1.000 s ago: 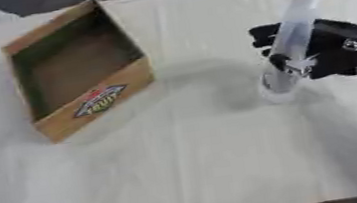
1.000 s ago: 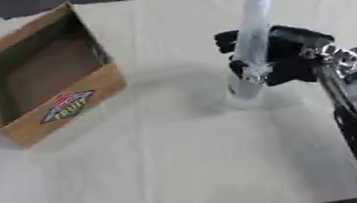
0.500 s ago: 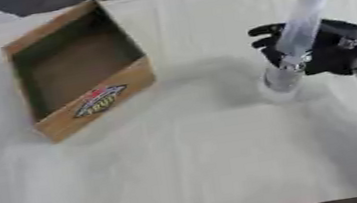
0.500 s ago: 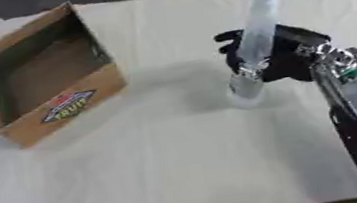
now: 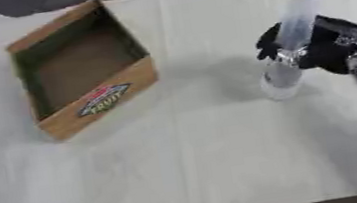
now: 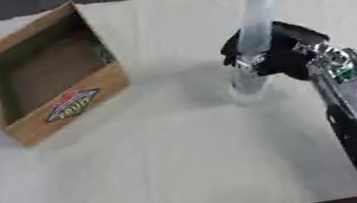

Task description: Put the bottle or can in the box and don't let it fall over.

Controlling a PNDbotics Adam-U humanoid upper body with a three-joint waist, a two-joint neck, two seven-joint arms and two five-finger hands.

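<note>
A tall clear bottle (image 5: 296,35) stands on the cream-covered table (image 5: 192,172), at about three o'clock from the middle of the cloth, its base on the cloth and its neck running up toward one o'clock, so that it looks tilted from the head camera. The right hand (image 6: 277,53) comes in from the four o'clock side on a black and silver arm and has its dark fingers (image 5: 269,45) curled round the lower part of the bottle, just above the base; the hand is closed on it. The bottle's top reaches the upper edge of the view and shows only as a pale blur. At about ten o'clock, well apart from the bottle, sits an open cardboard box (image 5: 84,95) with a coloured diamond-shaped label (image 5: 104,99) on its near wall; the box lies askew to the table's edges, one corner pointing to seven o'clock, and its brown floor shows bare. The bottle is outside the box, with a stretch of cloth between them. The left hand shows in neither view.
</note>
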